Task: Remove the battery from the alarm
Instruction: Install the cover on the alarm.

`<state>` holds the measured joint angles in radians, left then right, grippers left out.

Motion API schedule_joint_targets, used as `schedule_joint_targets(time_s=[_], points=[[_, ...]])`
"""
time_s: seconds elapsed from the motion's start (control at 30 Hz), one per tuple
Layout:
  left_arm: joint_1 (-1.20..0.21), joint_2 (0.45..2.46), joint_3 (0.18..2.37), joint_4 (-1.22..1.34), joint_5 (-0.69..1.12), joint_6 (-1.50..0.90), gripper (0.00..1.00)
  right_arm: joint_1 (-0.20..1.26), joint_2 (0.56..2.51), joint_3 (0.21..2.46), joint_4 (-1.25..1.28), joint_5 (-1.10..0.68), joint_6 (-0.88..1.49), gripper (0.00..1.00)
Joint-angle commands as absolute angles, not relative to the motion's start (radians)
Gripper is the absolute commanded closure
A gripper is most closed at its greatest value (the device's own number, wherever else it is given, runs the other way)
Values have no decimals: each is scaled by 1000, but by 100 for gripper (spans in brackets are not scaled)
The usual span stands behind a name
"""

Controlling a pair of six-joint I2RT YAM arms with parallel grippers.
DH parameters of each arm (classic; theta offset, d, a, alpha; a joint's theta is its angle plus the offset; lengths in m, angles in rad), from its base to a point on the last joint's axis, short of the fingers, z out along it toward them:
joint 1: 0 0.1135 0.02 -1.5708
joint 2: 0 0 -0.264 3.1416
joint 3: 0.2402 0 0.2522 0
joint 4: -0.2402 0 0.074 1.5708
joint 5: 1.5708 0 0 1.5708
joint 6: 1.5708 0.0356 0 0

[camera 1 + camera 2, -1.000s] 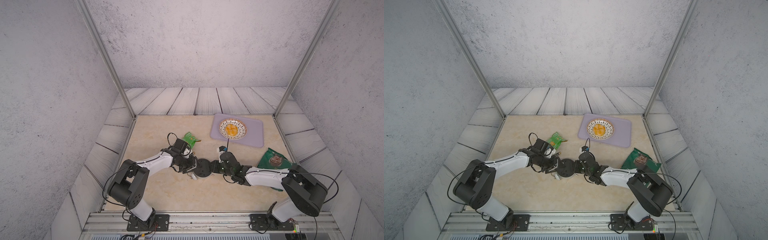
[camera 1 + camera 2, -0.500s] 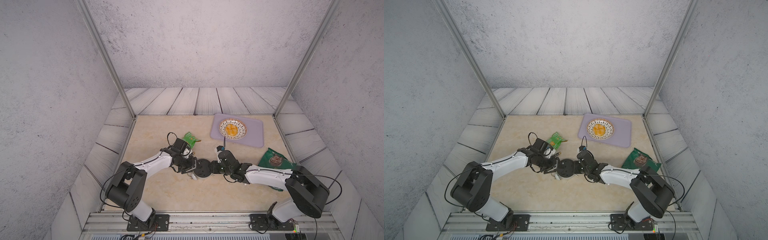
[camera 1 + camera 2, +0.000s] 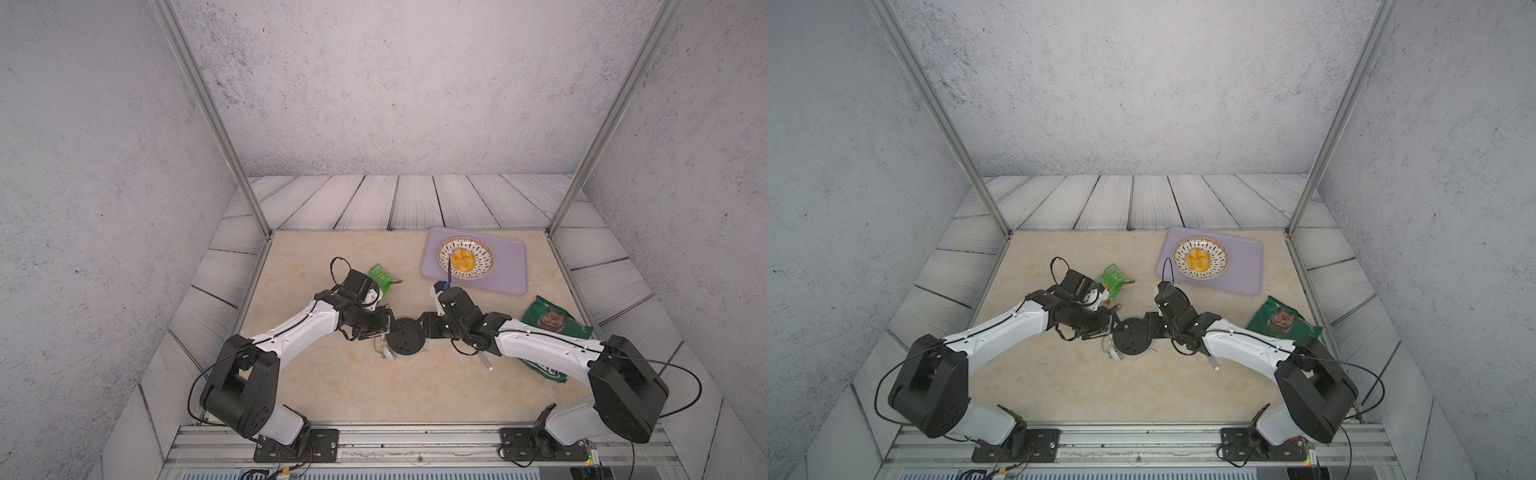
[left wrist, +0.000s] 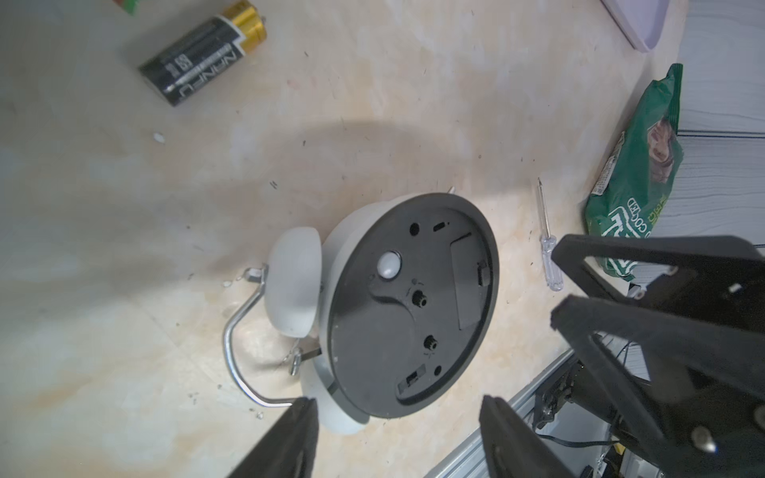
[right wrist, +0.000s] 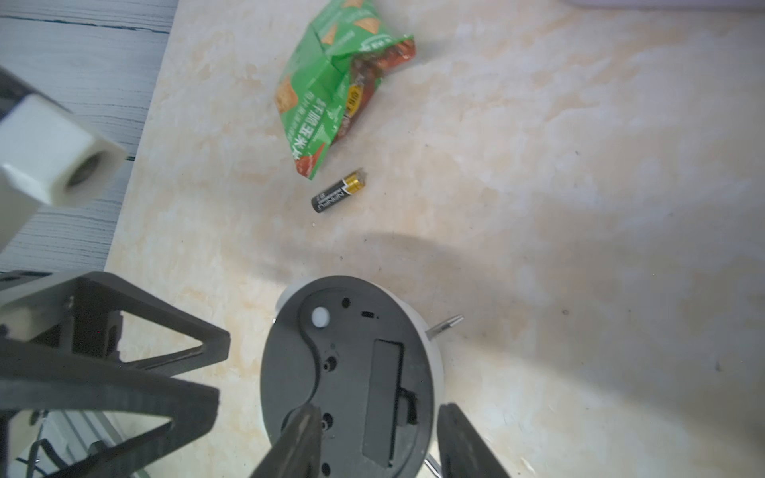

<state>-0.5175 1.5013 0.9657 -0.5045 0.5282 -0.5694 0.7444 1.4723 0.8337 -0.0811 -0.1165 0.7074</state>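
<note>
Both of mine are empty rn: left gripper gapes wide at 9 o'clock of the alarm, right gripper has its jaws parted over the black back from 3 o'clock. The battery is out, lying on the table at the alarm's 11 o'clock, just beside the green snack bag.

A robot test cell in a lab. Grey speckled wall panels fill the upper frame, with slanting aluminium posts at left and right. Along the bottom edge a metal rail carries the arms' bolted base plates. Mid-frame lies a beige marble-look tabletop ringed by plank-print boards.
</note>
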Motion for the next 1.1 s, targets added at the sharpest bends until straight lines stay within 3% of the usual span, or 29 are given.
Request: schedule_joint_targets(time_s=[0.0, 0.17, 0.4, 0.6, 0.7, 0.8, 0.97, 1.07], points=[[-515, 1551, 985, -534, 561, -510, 35, 704, 1527, 800, -34, -271, 737, 50], [-517, 1611, 990, -509, 591, -505, 37, 695, 1598, 814, 28, -320, 764, 51], [-518, 1643, 997, -494, 603, -503, 37, 675, 1696, 810, 91, -375, 793, 59], [-514, 1648, 989, -476, 607, -502, 38, 659, 1826, 706, 210, -449, 858, 81], [-505, 1632, 983, -463, 625, -506, 37, 646, 1854, 682, 270, -511, 867, 84], [-466, 1570, 970, -465, 637, -511, 36, 641, 1800, 727, 215, -535, 827, 80], [-340, 1436, 888, -480, 607, -544, 34, 637, 1637, 900, -44, -448, 644, 62], [-289, 1456, 817, -449, 657, -577, 40, 636, 1558, 952, -144, -381, 542, 44]])
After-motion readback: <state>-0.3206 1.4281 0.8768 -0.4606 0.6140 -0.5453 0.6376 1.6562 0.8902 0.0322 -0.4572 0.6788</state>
